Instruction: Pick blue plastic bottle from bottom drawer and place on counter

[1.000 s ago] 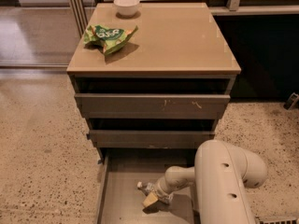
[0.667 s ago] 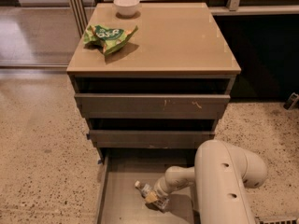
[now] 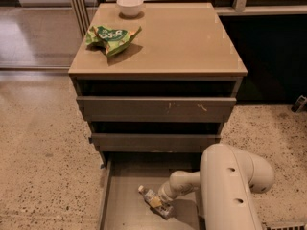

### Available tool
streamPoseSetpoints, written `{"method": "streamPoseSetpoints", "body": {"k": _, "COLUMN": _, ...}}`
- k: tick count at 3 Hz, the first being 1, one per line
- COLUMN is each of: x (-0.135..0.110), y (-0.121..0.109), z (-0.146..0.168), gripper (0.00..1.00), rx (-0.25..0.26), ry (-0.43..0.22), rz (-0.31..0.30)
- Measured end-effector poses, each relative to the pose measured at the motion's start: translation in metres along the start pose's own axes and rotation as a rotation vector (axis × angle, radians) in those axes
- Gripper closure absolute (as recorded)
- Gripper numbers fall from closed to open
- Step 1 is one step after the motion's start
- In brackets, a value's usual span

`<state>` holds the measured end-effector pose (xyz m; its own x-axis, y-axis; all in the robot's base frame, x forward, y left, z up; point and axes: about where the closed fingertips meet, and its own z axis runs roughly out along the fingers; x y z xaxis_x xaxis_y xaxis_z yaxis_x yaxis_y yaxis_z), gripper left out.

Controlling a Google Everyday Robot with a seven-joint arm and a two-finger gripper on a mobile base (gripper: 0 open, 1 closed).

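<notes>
The blue plastic bottle point(image 3: 149, 196) lies on its side on the floor of the pulled-out bottom drawer point(image 3: 125, 213), with its white cap pointing up-left. My gripper point(image 3: 163, 206) reaches down into the drawer at the bottle's middle. The white arm comes in from the lower right. The tan counter point(image 3: 182, 37) tops the cabinet above.
A green snack bag point(image 3: 112, 36) and a white bowl point(image 3: 130, 5) sit on the counter's left and back. Two shallower drawers point(image 3: 156, 108) stand slightly open above the bottom one. Speckled floor lies on both sides, and a dark wall lies to the right.
The gripper and the bottle have stayed in about the same place within the drawer. The bottle lies at a steeper slant in the picture than before.
</notes>
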<state>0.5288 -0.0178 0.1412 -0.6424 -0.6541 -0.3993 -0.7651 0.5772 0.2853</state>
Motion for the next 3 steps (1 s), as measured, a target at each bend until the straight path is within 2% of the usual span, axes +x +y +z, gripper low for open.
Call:
{"method": "streamPoseSetpoints", "body": {"k": 1, "x": 0.000, "y": 0.000, "z": 0.000, "gripper": 1.00, "rx": 0.000, "ry": 0.000, "rz": 0.000}}
{"method": "streamPoseSetpoints", "body": {"k": 2, "x": -0.003, "y": 0.003, "z": -0.008, "gripper": 1.00, "rx": -0.051, "ry": -0.038, "rz": 0.029}}
{"method": "streamPoseSetpoints", "body": {"k": 3, "x": -0.019, "y": 0.010, "z": -0.050, "gripper": 1.00, "rx": -0.149, "ry": -0.138, "rz": 0.029}}
